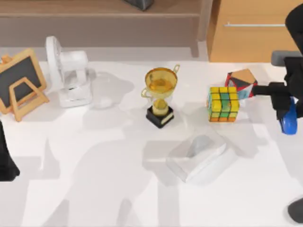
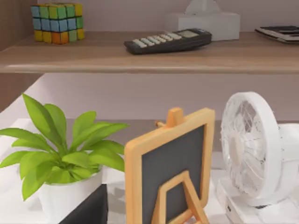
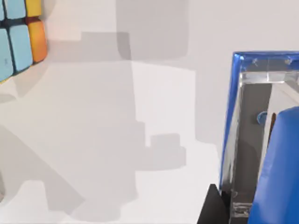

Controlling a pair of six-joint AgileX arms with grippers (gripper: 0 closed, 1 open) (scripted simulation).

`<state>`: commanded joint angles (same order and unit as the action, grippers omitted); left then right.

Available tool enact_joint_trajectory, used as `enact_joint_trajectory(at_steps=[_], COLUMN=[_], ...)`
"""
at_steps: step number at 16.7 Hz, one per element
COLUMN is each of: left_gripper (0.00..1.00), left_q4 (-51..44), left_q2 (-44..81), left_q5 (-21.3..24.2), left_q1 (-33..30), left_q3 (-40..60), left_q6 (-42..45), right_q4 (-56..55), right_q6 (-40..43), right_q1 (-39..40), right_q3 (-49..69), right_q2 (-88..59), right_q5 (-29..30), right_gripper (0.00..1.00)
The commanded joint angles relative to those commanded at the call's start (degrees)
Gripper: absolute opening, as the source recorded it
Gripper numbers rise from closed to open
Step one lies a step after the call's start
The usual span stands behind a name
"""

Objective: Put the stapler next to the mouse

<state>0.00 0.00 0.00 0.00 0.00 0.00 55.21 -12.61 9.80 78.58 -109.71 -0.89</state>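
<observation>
The bright blue stapler (image 1: 287, 122) hangs at the table's right edge, just right of the colourful cube (image 1: 223, 104). My right gripper (image 1: 285, 111) reaches in from the right and is shut on it. In the right wrist view the stapler (image 3: 280, 154) looms close, blue with a shiny metal inside, a black finger (image 3: 211, 207) beside it, and pale tabletop below. I cannot pick out the mouse for sure; a dark grey rounded shape (image 1: 297, 211) lies cut off at the front right corner. My left arm (image 1: 6, 161) is parked at the left edge.
A gold trophy (image 1: 161, 97) stands mid-table, with a white tissue box (image 1: 199, 155) in front of it. At the left are a white fan (image 1: 68, 75) and a small chalkboard easel (image 1: 20, 81). A multicoloured box (image 1: 241, 81) sits behind the cube. The left wrist view faces a potted plant (image 2: 60, 154).
</observation>
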Motion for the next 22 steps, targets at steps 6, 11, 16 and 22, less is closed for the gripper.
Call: enact_joint_trajectory(at_steps=[6,11,16,22], left_gripper=[1.0,1.0,1.0,1.0], left_q4=[0.0,0.0,0.0,0.0], left_q2=[0.0,0.0,0.0,0.0], left_q5=[0.0,0.0,0.0,0.0], left_q1=[0.0,0.0,0.0,0.0], left_q3=[0.0,0.0,0.0,0.0], left_q6=[0.0,0.0,0.0,0.0], right_q4=[0.9,0.7,0.5,0.4], right_q6=[4.2,4.2,4.6,4.9], right_q1=[-2.6,-2.3,-2.3,-2.4], right_q3=[-1.7,-1.5,-2.0,-3.3], right_q2=[-0.6,-0.4,-0.4,-1.3], right_q5=[1.4,1.5,2.7,5.5], right_gripper=[0.0,0.0,0.0,0.0])
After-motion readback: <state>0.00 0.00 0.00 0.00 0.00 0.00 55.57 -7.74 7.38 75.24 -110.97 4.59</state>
